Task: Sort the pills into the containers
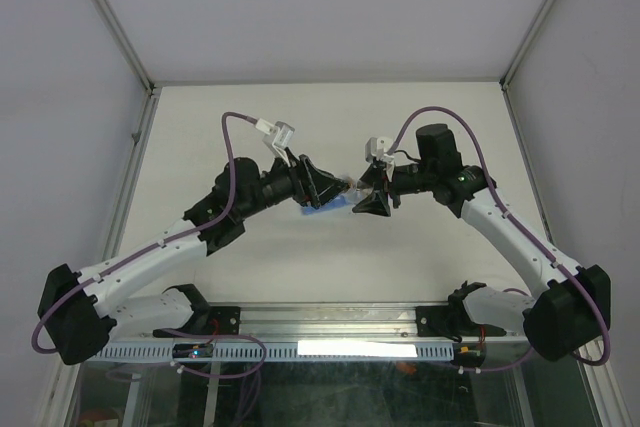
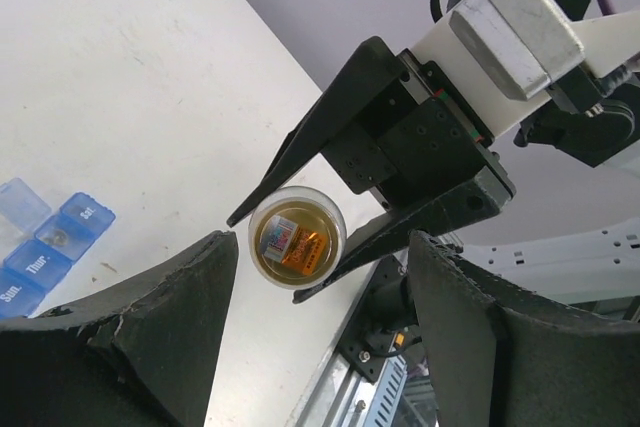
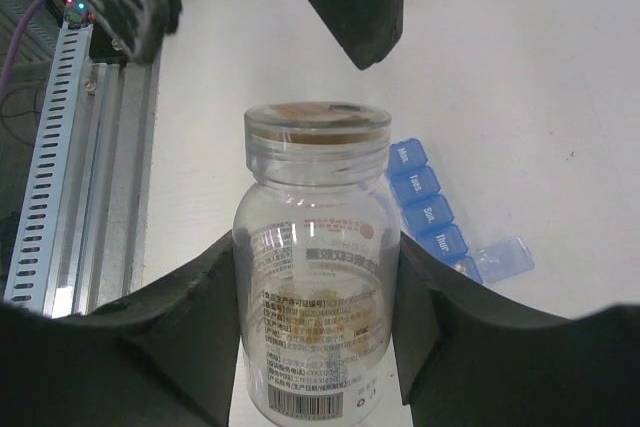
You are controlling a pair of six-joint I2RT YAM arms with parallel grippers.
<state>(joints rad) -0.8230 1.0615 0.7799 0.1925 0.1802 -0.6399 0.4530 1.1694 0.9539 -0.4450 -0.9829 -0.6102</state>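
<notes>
**What the views leave out**

The blue pill organiser point(image 2: 45, 247) runs off the left edge of the left wrist view. In the right wrist view the clear bottle point(image 3: 315, 277) hides part of it. The bottom edge cuts off the bottle's base, and its label print is too small to read. The pills point(image 3: 340, 319) inside show only as a tan blur.

Bright even light; right fingers point(image 3: 120, 347) dark, slightly soft; table point(image 3: 520, 67) washed white

a robot lab cell. white walls point(image 1: 320, 7) box in a white table point(image 1: 330, 117), fronted by an aluminium rail point(image 1: 330, 315) and slotted cable duct point(image 1: 130, 350).
</notes>
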